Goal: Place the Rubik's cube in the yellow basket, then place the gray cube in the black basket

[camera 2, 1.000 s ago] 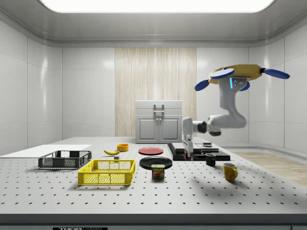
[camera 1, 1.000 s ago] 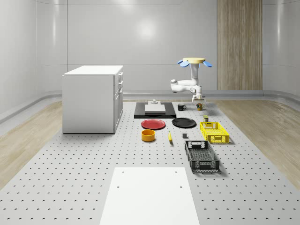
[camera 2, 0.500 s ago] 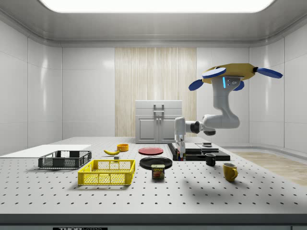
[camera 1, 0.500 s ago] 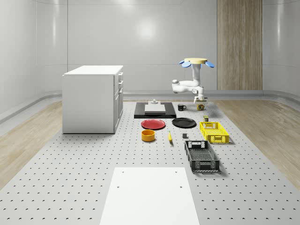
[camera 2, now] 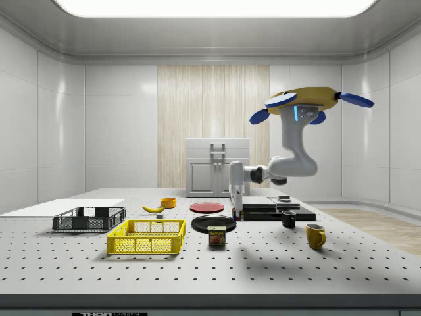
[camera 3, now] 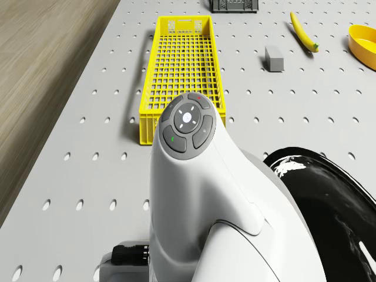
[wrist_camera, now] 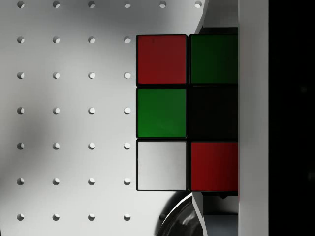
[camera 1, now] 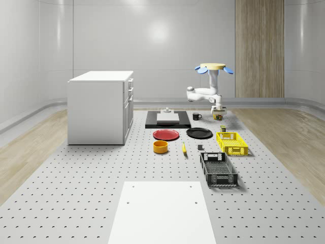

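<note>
Baskets: two, one yellow basket (camera 1: 232, 143) and one black basket (camera 1: 218, 169), the black one nearer in the whole-scene view.
Cubes: two, the Rubik's cube (wrist_camera: 187, 113) and a gray cube (camera 3: 274, 59).
Rubik's cube: I carry it in my gripper (camera 2: 237, 212), above the table (camera 1: 76, 203) by the black plate (camera 2: 214, 223); its faces sit square, no long axis.
My claw: closed onto the Rubik's cube, as far as the wrist view lets me judge.
Me: I hover over the table's far right part.
Yellow basket: long axis runs near to far.
Around: one banana (camera 3: 304, 32), one orange bowl (camera 1: 160, 147), one red plate (camera 1: 166, 134), one can (camera 2: 217, 236), two mugs.
</note>
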{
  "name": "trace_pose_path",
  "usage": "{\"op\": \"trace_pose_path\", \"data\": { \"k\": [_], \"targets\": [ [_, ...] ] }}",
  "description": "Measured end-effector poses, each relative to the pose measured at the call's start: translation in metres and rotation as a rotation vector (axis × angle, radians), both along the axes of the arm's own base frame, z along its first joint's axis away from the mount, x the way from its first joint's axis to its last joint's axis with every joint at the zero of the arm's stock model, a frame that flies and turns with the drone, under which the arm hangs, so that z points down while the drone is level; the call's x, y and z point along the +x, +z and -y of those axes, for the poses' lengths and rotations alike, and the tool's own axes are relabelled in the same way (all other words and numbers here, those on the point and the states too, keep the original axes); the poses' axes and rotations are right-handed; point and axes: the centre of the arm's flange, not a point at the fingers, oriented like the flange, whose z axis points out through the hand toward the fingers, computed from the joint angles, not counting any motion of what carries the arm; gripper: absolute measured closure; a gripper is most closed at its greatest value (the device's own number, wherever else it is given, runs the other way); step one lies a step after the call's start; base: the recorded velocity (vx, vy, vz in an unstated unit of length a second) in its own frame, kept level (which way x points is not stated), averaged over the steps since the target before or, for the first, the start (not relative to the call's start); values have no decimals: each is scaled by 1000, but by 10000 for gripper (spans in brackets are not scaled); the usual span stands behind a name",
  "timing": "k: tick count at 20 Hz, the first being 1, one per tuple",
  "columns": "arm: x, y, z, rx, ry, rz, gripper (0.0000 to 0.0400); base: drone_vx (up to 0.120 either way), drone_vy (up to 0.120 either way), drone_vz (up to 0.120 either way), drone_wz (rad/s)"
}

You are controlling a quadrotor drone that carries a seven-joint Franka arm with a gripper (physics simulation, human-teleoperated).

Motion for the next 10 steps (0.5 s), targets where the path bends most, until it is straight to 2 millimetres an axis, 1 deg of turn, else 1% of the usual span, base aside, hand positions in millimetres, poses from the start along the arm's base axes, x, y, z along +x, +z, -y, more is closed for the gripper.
{"op": "trace_pose_path", "data": {
  "k": [6, 8, 10],
  "targets": [
    [0, 0, 0, 0, 0, 0, 75, 120, 0, 0, 0],
    [0, 0, 0, 0, 0, 0, 75, 120, 0, 100, 0],
    [0, 0, 0, 0, 0, 0, 75, 120, 0, 0, 0]
  ]
}}
